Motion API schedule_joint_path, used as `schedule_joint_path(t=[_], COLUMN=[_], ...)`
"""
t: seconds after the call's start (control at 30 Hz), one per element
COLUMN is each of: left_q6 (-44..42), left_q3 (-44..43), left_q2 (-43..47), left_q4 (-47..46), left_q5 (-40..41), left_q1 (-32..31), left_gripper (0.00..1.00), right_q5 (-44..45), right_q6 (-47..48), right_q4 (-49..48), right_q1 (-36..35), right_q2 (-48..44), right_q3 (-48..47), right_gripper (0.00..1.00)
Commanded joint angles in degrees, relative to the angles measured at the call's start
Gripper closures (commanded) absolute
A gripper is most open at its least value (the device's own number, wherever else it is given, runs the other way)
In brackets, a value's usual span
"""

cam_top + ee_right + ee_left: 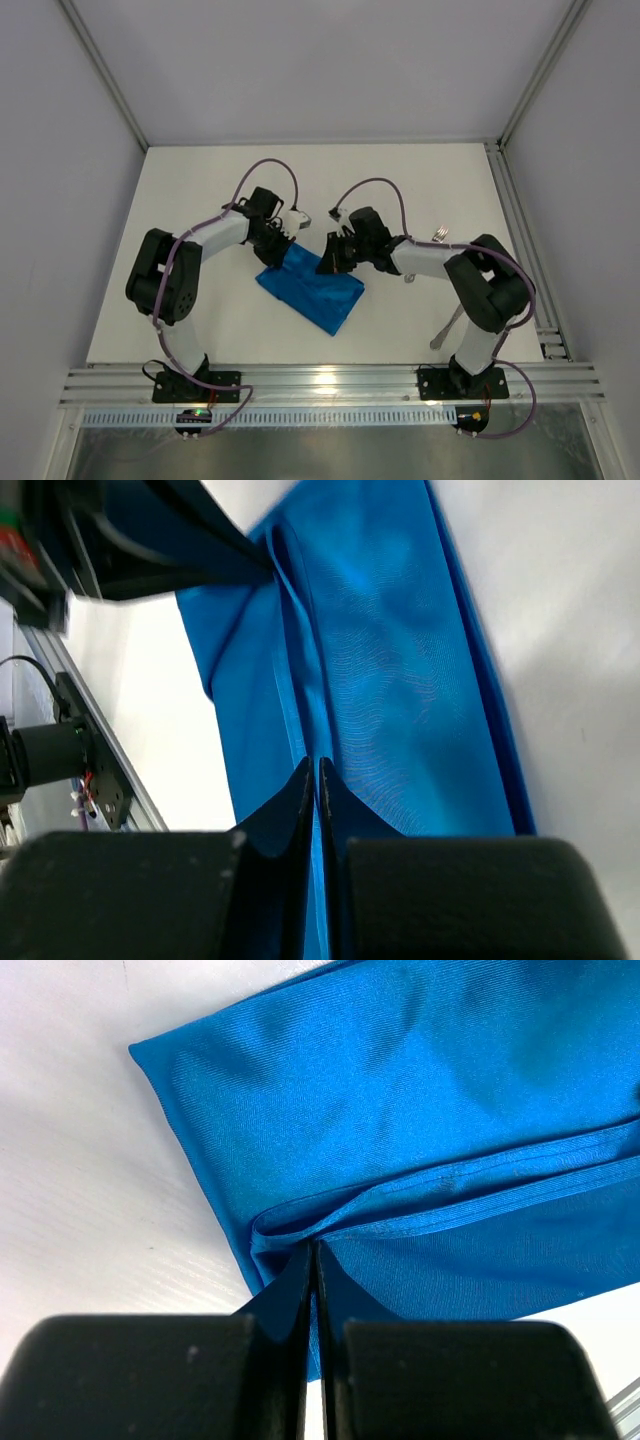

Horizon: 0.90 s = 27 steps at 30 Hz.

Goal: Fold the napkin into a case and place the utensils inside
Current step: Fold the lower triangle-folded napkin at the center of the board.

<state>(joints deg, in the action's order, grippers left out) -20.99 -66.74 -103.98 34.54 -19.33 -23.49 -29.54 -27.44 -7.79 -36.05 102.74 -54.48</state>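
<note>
Napkin (310, 290) edge in left claw (312, 1252), right claw (315, 770) empty over the napkin, table (200, 200) around.

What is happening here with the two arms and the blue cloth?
Both arms are working on the napkin, which lies partly folded on the table. The left gripper pinches a fold at one end, and the right gripper moves empty over the cloth further along. The fork and the other utensil lie to the right, beside the right arm, not yet in the cloth.
</note>
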Motion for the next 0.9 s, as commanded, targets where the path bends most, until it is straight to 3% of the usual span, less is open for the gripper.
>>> schedule_joint_path(t=[0.0, 0.23, 0.53, 0.87], left_q6=[1.39, 2.01, 2.80, 2.89], left_q3=[-0.94, -0.85, -0.85, -6.73], left_q2=[0.98, 1.42, 2.21, 6.06], left_q4=[-0.53, 0.08, 0.00, 6.40], left_q5=[-0.88, -1.06, -1.50, -13.53], left_q1=[0.19, 0.19, 0.19, 4.32], left_gripper=[1.00, 1.00, 0.96, 0.72], right_q5=[4.13, 11.16, 16.53, 17.32], right_q6=[-3.67, 0.63, -4.11, -4.81], right_q4=[-7.49, -9.00, -3.56, 1.55], right_q1=[-1.82, -13.14, -14.57, -14.13], right_q2=[-7.01, -12.12, -6.07, -3.51], right_q3=[7.26, 11.76, 12.47, 11.76], right_gripper=[0.93, 0.95, 0.96, 0.96])
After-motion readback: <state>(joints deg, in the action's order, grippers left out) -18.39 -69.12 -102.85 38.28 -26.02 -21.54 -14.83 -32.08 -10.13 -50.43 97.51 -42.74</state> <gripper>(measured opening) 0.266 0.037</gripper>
